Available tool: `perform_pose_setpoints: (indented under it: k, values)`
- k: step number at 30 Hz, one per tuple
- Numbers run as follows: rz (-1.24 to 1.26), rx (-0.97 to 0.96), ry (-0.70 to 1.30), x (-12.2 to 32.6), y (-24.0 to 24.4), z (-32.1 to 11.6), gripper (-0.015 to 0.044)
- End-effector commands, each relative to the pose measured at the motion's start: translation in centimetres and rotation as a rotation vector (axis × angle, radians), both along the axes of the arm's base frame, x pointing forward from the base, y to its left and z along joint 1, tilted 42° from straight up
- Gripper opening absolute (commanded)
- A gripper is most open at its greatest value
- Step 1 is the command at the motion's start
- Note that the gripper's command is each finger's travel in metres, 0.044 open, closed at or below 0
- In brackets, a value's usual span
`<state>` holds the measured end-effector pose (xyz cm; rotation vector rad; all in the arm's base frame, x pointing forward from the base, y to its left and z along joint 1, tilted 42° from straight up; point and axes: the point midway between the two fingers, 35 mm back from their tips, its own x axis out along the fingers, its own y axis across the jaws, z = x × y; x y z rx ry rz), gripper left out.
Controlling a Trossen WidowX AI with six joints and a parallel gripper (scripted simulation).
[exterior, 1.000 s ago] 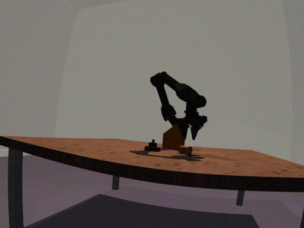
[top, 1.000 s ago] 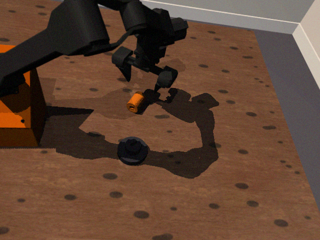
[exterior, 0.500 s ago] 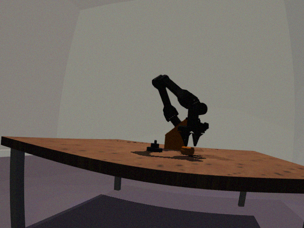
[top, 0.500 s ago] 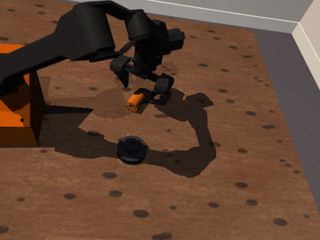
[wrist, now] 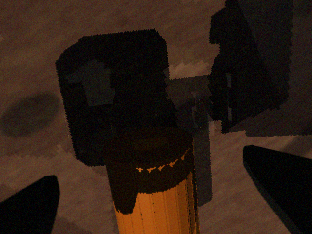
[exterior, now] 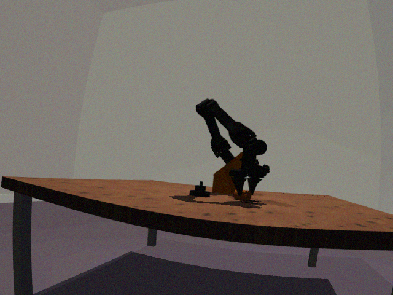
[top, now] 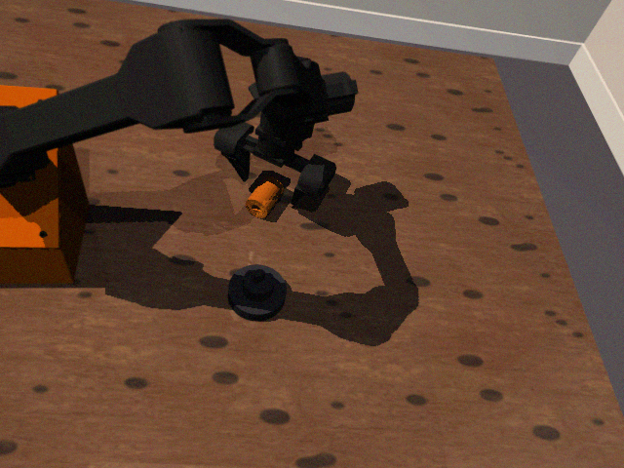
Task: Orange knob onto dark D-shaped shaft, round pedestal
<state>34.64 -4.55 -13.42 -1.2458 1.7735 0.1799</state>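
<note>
Pale walls (top: pixel 453 19) (exterior: pixel 241 63), a light skirting board (top: pixel 403 30) and a dark grey floor strip (top: pixel 539 115): backdrop to the top view. Brown wooden table (top: pixel 363 428) (exterior: pixel 126 203) (wrist: pixel 29 163), marked with dark oval spots. Orange block (top: pixel 30 236) (exterior: pixel 221 180), at the left edge of the frame. Black arm (top: pixel 175 75) (exterior: pixel 221 117), reaching rightward from the block side and bending down to the gripper (top: pixel 275 192) (exterior: pixel 245 194) (wrist: pixel 149 166): released, fingers spread wide, nothing grasped. Orange knob (top: pixel 264 198) (exterior: pixel 237 194) (wrist: pixel 158 210), one, cylindrical, lying on its side on the table between the spread fingers; its holed end faces the lower left of the frame, its far end in shadow. Round pedestal (top: pixel 244 310) (exterior: pixel 194 193), dark, stepped, upright, well apart from the knob and nearer the bottom of the frame. Shaft (top: pixel 258 275) (exterior: pixel 201 183), dark, short, central on the pedestal, bare of the knob.

Exterior view: table with grey legs (exterior: pixel 22 238); pedestal with upright shaft, left of the gripper; fingers pointing down at the knob, low over the table, partly hiding it. Orange block, behind.

Wrist view: knob at lower centre, upper part in deep shadow, lower part cut off by the frame; one dark fingertip to either side, with visible gaps between. Dark shadows, across the wood beyond.
</note>
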Motion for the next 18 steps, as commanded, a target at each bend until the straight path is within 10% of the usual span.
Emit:
perform_pose_setpoints:
  k: [1,12,18]
  values:
    - [0.008,-0.004,0.004,-0.13,-0.47,-0.53,0.0440]
    - [0.008,-0.005,0.004,-0.16,-0.64,-0.70,0.0240]
    - [0.008,-0.005,0.004,-0.16,-0.64,-0.70,0.0240]
